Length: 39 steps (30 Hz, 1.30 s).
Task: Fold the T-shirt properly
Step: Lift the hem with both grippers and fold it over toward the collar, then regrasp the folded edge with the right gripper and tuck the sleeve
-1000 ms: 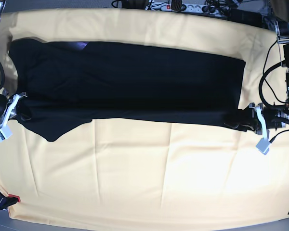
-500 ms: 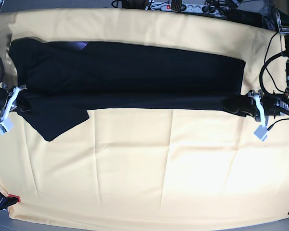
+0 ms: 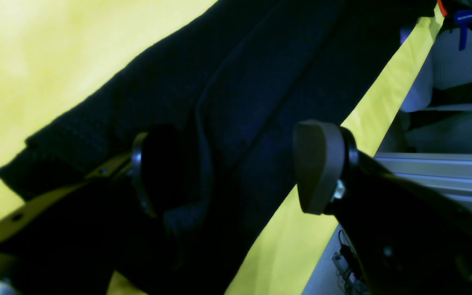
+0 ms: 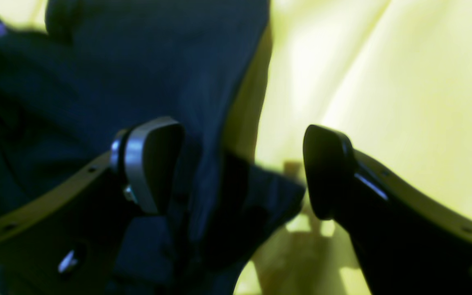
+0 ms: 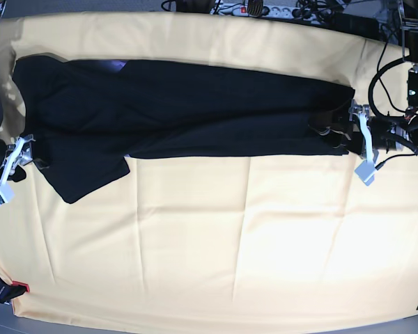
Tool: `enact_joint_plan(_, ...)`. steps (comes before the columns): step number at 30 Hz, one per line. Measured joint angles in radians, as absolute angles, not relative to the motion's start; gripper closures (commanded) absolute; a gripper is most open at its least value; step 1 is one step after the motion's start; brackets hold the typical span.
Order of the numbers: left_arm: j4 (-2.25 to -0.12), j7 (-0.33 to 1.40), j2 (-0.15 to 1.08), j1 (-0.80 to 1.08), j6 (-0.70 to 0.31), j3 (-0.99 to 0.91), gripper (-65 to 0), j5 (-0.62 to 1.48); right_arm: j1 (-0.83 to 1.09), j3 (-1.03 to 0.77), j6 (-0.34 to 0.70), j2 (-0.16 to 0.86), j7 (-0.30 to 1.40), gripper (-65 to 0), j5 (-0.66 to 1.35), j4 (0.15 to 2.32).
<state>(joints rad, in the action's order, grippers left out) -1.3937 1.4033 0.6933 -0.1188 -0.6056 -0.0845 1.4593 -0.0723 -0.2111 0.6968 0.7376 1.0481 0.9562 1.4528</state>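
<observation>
Comparing the base views, you see the T-shirt little changed: already folded earlier, the garment still lies as a narrow band across the far half of the yellow cloth [image 5: 230,236]. Both grippers have moved only a little. Judge this lengthwise fold as nearly placed.

Left gripper [image 3: 236,172]: jaws stand apart, with the hem end of the black fabric lying between them and against the darker pad; no clamping is evident. Right gripper [image 4: 244,168]: jaws likewise apart, one finger over the shirt, the other over bare yellow cloth, a fabric corner hanging between.

One sleeve [image 5: 83,177] projects beyond the folded edge, just inboard of the right gripper, not yet tucked.

Outboard of each gripper the table edge and cables [image 5: 386,104] lie near; toward you from both grippers, the yellow cloth offers wide open room for withdrawal.
</observation>
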Motion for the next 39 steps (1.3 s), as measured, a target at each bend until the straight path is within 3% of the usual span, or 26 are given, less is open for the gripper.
enact_joint_plan(3, -1.393, 1.403, 0.693, -0.119, -0.606, -0.084, -46.2, 1.459, -0.083, -0.211, 0.697, 0.736, 0.968, -49.7, 0.987, 1.453)
enact_joint_plan(9, -1.393, 1.403, 0.693, -0.119, -0.606, -0.084, -46.2, 1.459, -0.080, -0.212, 0.653, 0.621, 0.778, -49.7, 0.711, 1.420)
enact_joint_plan(16, -1.393, 1.403, 0.693, -0.119, -0.606, -0.084, -46.2, 1.459, -0.146, -0.214, 0.600, 0.562, 0.731, -49.5, 0.654, 1.204)
enact_joint_plan(21, -1.393, 1.404, 0.693, -0.119, -0.606, -0.084, -46.2, 1.459, -0.235, -0.214, 0.636, 0.548, 0.712, -49.5, 0.688, 1.032)
enact_joint_plan(28, -1.393, 1.403, 0.693, -0.119, -0.606, -0.084, -46.2, 1.459, -0.258, -0.216, 0.690, 0.534, 0.873, -48.9, 0.936, 1.015)
enact_joint_plan(32, -1.393, 1.403, 0.693, -0.119, -0.606, -0.084, -46.2, 1.459, -0.255, -0.216, 0.693, 0.524, 0.892, -33.4, 0.944, 1.015)
enact_joint_plan(37, -1.393, 1.403, 0.693, -0.119, -0.606, -0.084, -46.2, 1.459, -0.256, -0.216, 0.692, 0.508, 0.901, -2.4, 0.944, 1.015)
enact_joint_plan(39, -1.393, 1.403, 0.693, -0.119, -0.606, -0.084, -46.2, 1.459, -0.264, -0.216, 0.692, 0.509, 0.903, 0.0, 0.944, 1.014)
